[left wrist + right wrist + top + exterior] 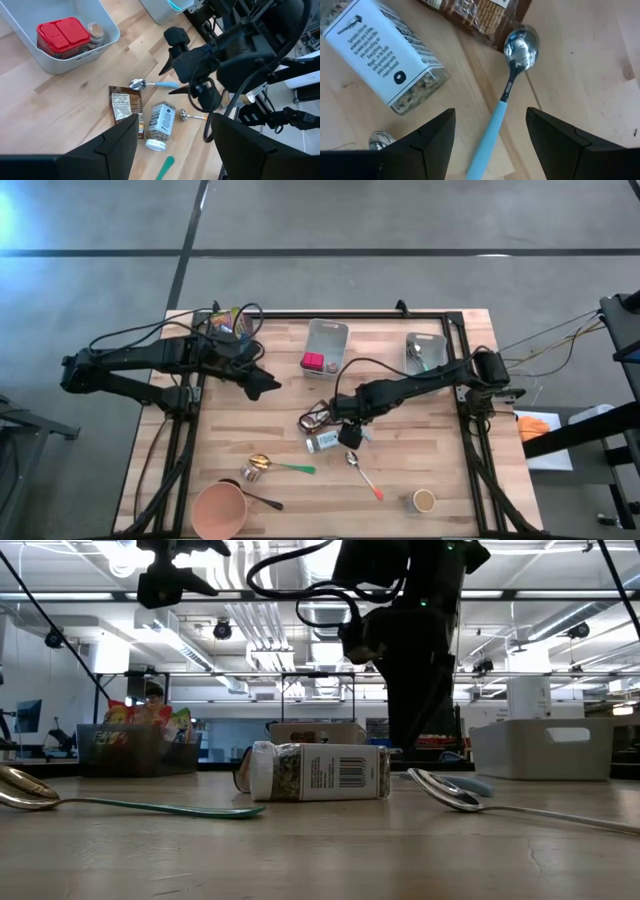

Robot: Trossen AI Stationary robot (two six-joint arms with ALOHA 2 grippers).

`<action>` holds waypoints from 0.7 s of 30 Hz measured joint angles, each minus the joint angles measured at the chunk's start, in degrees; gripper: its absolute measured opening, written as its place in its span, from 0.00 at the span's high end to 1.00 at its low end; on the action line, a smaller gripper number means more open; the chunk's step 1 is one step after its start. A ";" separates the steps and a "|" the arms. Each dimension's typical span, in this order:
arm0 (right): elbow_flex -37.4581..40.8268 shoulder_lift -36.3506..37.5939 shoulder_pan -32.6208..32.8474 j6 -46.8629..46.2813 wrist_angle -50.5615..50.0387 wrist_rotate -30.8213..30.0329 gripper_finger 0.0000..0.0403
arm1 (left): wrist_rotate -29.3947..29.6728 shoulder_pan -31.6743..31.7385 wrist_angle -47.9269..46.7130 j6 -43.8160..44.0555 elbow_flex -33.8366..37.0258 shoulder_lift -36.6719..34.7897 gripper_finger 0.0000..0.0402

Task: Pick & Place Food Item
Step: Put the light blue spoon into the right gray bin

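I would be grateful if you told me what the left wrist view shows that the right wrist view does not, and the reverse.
Only the left wrist view shows the grey bin holding a red-lidded box, the right arm's open claw hovering above the table, and a green spoon handle. Only the right wrist view shows the label text on the jar close up. Both show the spice jar lying on its side, the brown packet and the blue-handled spoon on the wooden table.
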State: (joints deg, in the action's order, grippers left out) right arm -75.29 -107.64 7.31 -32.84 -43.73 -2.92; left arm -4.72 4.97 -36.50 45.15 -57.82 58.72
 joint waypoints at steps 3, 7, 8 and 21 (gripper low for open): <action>0.39 -0.17 -0.04 -0.01 0.17 0.28 0.40 | 0.01 0.00 -0.55 -0.18 0.00 0.00 0.37; 0.53 -2.11 0.04 0.26 1.11 1.29 0.40 | 0.01 0.00 -0.79 -0.40 0.00 0.00 0.37; 0.55 -2.84 0.05 0.28 1.12 1.46 0.40 | 0.01 0.00 -0.79 -0.40 0.00 0.00 0.37; 0.44 -7.19 -0.08 3.21 0.92 1.22 0.60 | 0.01 -0.02 -0.86 -0.16 0.02 -0.01 0.37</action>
State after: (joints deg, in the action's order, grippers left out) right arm -74.85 -114.83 7.23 -29.63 -42.81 -1.69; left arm -4.71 4.95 -37.36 44.99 -57.80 58.71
